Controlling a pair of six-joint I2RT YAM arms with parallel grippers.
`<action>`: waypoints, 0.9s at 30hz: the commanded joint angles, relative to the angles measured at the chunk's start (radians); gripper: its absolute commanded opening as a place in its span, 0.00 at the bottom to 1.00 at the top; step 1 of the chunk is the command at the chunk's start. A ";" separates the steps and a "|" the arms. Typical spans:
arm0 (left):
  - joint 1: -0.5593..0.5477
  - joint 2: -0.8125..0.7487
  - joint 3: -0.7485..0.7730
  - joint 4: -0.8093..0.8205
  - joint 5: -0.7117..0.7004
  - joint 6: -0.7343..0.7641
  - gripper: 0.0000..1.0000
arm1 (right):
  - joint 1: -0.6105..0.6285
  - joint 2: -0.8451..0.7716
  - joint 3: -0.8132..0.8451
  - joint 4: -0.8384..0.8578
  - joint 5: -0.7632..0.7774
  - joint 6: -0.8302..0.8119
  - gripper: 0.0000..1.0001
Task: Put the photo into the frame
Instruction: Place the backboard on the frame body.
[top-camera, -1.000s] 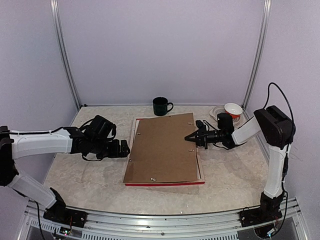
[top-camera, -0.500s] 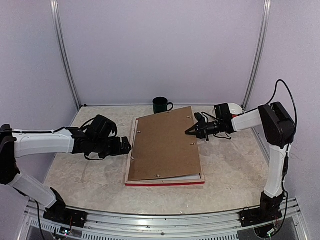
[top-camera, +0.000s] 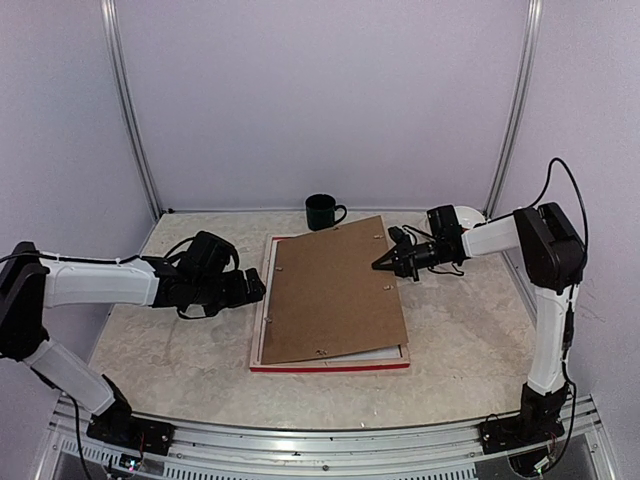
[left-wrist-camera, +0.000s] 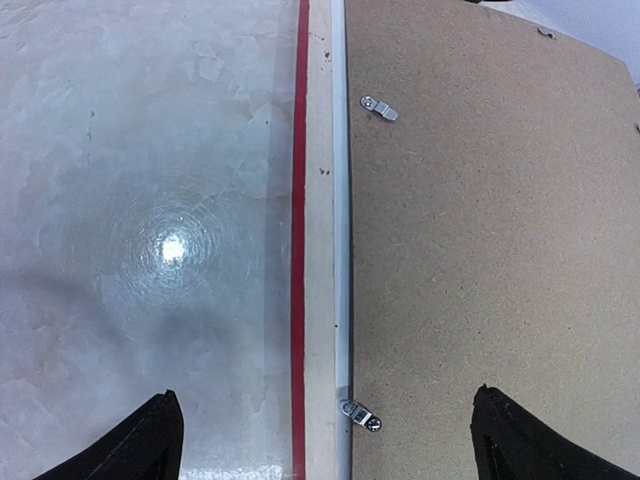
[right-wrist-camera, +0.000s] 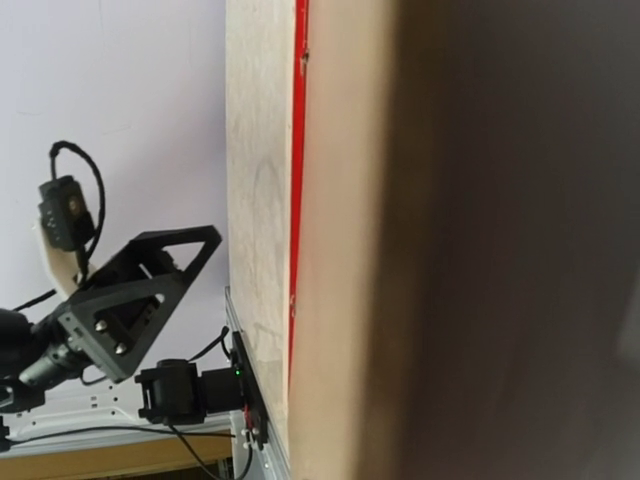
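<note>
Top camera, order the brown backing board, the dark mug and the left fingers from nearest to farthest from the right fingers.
1. Brown backing board: the right fingers are at its right edge.
2. Dark mug: farther back, toward the centre.
3. Left fingers: across the board, at the frame's left side.

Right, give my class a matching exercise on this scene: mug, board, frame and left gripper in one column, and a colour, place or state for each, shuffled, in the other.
Column one
1. mug
2. board
3. frame
4. left gripper

Column two
a. red-edged, lying flat
b. dark, standing behind the frame's far side
c. open, at the frame's left side
d. brown, askew over the frame

Pairs: 1-b, 2-d, 3-a, 4-c
</note>
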 joint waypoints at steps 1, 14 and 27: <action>0.011 0.040 0.010 0.067 -0.013 -0.030 0.99 | -0.013 0.032 0.038 -0.011 0.021 -0.084 0.00; 0.018 0.096 0.022 0.122 0.015 -0.053 0.99 | -0.011 0.093 0.106 -0.062 0.039 -0.105 0.00; 0.006 0.115 0.002 0.171 0.092 -0.072 0.99 | -0.009 0.105 0.071 0.042 0.040 -0.056 0.00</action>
